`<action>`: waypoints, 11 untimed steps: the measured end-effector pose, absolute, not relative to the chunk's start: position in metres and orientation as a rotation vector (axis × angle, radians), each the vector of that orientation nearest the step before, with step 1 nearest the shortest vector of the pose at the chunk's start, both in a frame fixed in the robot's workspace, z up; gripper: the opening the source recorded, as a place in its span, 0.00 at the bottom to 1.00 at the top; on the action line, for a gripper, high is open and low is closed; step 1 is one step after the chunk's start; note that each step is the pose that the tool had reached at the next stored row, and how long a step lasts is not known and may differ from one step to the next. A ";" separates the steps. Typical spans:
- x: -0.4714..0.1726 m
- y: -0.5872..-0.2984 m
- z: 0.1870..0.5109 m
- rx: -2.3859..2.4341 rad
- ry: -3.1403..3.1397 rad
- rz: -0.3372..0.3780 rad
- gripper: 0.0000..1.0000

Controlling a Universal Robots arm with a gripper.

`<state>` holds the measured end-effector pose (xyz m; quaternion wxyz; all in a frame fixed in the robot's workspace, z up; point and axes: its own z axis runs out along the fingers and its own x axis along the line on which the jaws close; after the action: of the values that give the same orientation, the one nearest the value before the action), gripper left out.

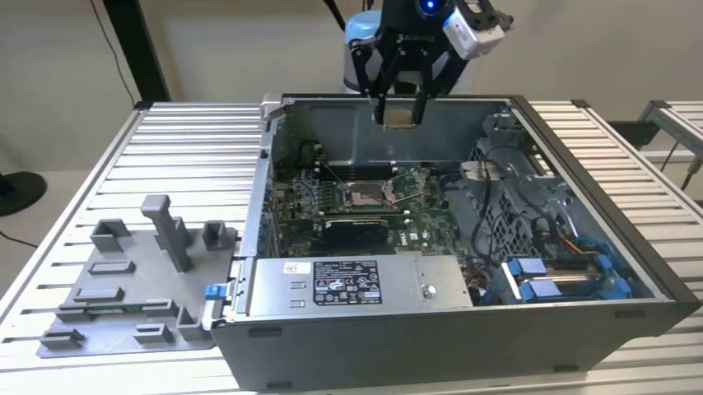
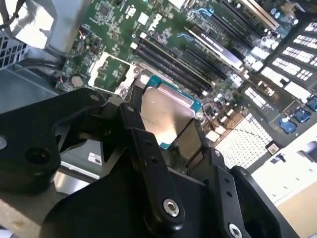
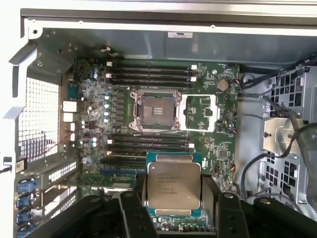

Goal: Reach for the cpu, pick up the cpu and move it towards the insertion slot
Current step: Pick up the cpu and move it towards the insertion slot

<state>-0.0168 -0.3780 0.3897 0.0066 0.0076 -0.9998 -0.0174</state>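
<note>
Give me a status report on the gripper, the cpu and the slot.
Gripper shut on the cpu, held above the open computer case. Insertion slot open and empty on the motherboard. Nothing between chip and slot.

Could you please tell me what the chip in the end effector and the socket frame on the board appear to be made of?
The small square silvery cpu looks like brushed metal on a teal board, judging by its dull sheen. The square shiny silver-framed insertion slot looks like polished steel, with bright glints.

We see the cpu's [image 3: 174, 187] side edges hidden behind the black jaws; its print is too small to read.
</note>
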 end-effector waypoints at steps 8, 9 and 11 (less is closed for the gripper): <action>-0.026 -0.359 0.388 0.024 -3.128 -0.053 0.00; -0.027 -0.357 0.387 0.024 -3.128 -0.053 0.00; -0.029 -0.352 0.387 0.024 -3.128 -0.053 0.00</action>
<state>-0.0293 -0.3518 0.3868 0.0066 0.0076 -0.9998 -0.0168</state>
